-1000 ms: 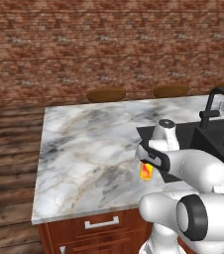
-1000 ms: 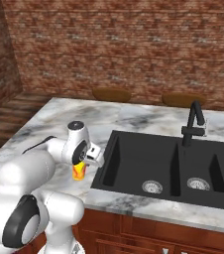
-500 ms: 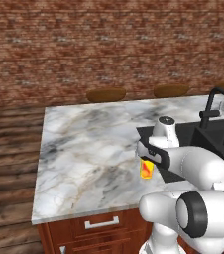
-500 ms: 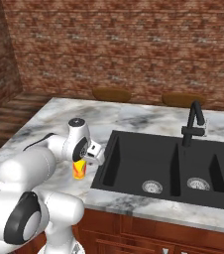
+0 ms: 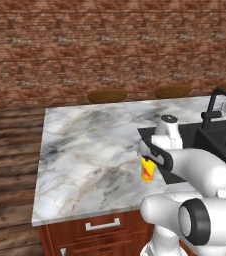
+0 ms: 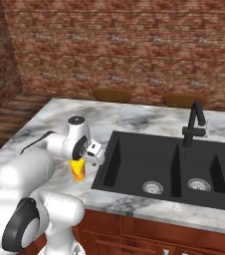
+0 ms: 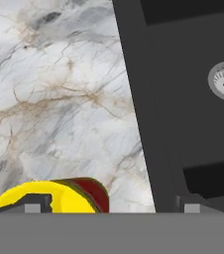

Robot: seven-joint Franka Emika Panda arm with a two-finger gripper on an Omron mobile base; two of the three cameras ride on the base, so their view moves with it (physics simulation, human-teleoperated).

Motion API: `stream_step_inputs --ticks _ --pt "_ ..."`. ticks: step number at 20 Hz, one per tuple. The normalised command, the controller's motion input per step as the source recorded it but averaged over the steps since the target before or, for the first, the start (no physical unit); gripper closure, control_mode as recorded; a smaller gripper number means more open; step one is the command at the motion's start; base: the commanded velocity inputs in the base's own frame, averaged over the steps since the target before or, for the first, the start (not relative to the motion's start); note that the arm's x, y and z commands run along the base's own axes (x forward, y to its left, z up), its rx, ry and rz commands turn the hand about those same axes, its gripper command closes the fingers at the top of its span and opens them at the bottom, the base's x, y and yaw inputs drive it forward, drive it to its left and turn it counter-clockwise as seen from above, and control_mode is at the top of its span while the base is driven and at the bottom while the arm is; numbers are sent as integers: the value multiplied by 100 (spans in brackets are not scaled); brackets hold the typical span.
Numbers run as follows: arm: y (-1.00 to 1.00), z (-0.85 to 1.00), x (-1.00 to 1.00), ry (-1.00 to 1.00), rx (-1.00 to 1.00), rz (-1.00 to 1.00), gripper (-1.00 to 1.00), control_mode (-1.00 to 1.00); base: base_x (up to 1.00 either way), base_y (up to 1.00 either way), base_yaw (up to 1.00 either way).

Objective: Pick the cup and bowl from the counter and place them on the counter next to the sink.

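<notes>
The small yellow cup (image 5: 147, 170), smooth and handleless with a red-orange blotch, stands upright on the white marble surface (image 5: 85, 150), veined grey and tan, just beside the left rim of the matte black double-basin sink (image 6: 159, 169). The claw (image 7: 111, 206) hangs over the cup with its jaws spread wide, one dark fingertip (image 7: 32, 204) at the cup's rim, gripping nothing. Beyond stands an angular black faucet (image 6: 194, 124).
</notes>
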Motion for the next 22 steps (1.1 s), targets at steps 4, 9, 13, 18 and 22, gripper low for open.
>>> stream_step_inputs --ticks 4,9,13,18,22 --pt "0 33 -30 0 0 0 -100 -100 0 0 0" --pt "0 36 -35 0 0 0 -100 -100 0 0 0" --pt "0 33 -36 0 0 0 -100 -100 0 0 0" --pt "0 20 -52 0 0 0 -100 -100 0 0 0" --pt "0 16 -59 0 0 0 -100 -100 0 0 0"
